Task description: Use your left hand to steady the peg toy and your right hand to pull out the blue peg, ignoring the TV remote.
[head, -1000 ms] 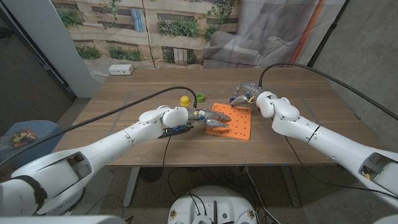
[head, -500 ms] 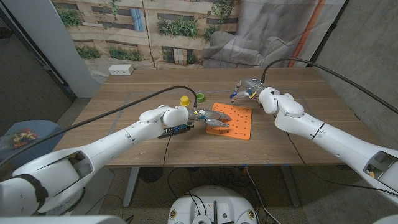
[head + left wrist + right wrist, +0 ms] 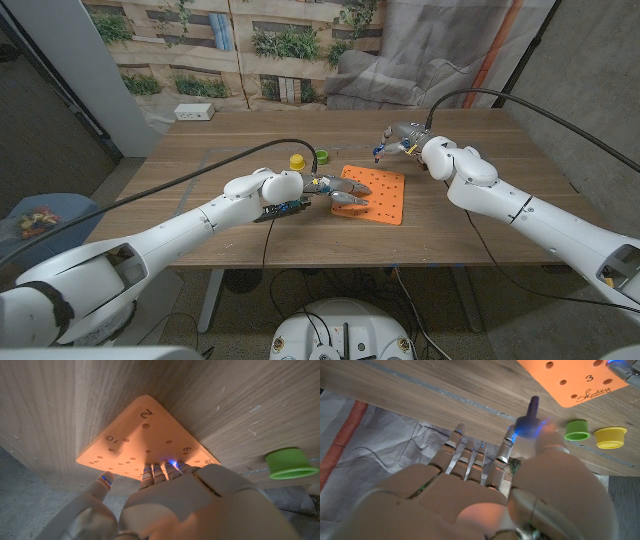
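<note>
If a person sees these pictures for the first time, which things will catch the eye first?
The bright orange peg board at the middle of the wooden table stands out first, with the left hand pressing on its near-left edge. Next comes the right hand, raised beyond the board's far-right corner and pinching the blue peg. A yellow cap and a green cap stand left of the board.

A yellow cap (image 3: 297,161) and a green cap (image 3: 322,156) sat side by side on the wooden desk (image 3: 230,215), the yellow one to the left of the green one in the head view. A white box (image 3: 195,112) lay at the desk's far left corner. Behind the desk hung a backdrop (image 3: 240,45) printed with a building and plants, and beside it a grey sheet (image 3: 440,50). A bin of colourful items (image 3: 38,218) stood on the floor to the left.
</note>
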Robot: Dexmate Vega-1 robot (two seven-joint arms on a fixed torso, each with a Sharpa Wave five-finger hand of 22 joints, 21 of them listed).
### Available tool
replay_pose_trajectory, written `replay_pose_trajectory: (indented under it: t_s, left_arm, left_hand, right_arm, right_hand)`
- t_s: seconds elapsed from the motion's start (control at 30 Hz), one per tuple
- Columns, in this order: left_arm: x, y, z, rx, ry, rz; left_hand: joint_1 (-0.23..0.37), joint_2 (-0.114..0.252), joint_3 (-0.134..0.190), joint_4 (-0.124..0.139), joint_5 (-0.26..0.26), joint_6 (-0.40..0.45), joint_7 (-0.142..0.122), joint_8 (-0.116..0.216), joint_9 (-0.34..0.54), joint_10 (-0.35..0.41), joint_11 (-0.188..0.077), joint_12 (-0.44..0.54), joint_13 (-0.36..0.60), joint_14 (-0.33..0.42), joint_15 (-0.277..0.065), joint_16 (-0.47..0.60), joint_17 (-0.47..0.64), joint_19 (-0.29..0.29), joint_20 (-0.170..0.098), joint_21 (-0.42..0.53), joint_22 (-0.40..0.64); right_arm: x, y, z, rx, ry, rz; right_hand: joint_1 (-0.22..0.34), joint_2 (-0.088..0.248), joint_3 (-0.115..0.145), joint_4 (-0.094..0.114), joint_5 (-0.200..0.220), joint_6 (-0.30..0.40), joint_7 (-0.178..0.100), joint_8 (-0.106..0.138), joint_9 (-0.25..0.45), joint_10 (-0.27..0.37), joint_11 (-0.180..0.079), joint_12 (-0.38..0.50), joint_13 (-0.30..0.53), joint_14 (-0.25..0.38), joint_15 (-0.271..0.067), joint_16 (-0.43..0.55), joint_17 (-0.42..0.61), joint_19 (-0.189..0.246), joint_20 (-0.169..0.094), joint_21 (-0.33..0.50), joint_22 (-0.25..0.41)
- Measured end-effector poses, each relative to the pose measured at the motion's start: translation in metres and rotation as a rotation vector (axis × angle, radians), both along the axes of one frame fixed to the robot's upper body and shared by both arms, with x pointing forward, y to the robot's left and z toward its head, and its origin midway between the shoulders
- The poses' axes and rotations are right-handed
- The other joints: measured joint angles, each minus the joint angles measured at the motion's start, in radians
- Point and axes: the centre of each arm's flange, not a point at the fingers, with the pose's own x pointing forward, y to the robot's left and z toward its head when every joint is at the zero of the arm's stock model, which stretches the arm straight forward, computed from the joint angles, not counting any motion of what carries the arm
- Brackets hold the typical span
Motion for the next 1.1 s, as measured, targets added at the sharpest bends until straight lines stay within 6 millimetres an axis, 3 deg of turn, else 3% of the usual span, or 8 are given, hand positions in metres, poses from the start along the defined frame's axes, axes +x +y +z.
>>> replay_pose_trajectory:
  t_s: [0.4, 1.1]
  left_arm:
    - [-0.004, 0.001, 0.003, -0.017, -0.029, 0.0]
    - [-0.012, 0.003, 0.025, -0.059, -0.111, -0.006]
  left_hand:
    - [0.004, -0.002, 0.004, -0.004, 0.0, 0.0, 0.0, 0.0, 0.002, 0.005, 0.004, 0.009, 0.007, 0.006, -0.005, 0.011, 0.002, 0.011, -0.009, 0.006, 0.0]
    - [0.012, 0.004, 0.008, -0.008, 0.0, 0.011, 0.0, 0.0, 0.002, 0.007, 0.007, 0.005, 0.004, 0.023, 0.005, 0.01, 0.001, 0.04, 0.012, 0.009, 0.004]
  right_arm:
    - [-0.008, -0.012, 0.006, 0.005, -0.011, -0.034]
    - [-0.013, -0.034, 0.006, 0.023, -0.012, -0.111]
  right_hand:
    - [0.0, 0.0, 0.0, 0.0, 0.003, -0.005, -0.005, -0.011, -0.005, 0.0, 0.0, 0.0, 0.0, 0.0, 0.0, 0.0, 0.0, -0.005, 0.005, 0.0, 0.0]
    - [-0.001, 0.001, 0.0, 0.0, 0.004, -0.011, -0.011, -0.023, -0.011, 0.0, 0.0, -0.008, 0.0, 0.0, 0.0, 0.0, 0.0, -0.005, 0.005, 0.0, 0.0]
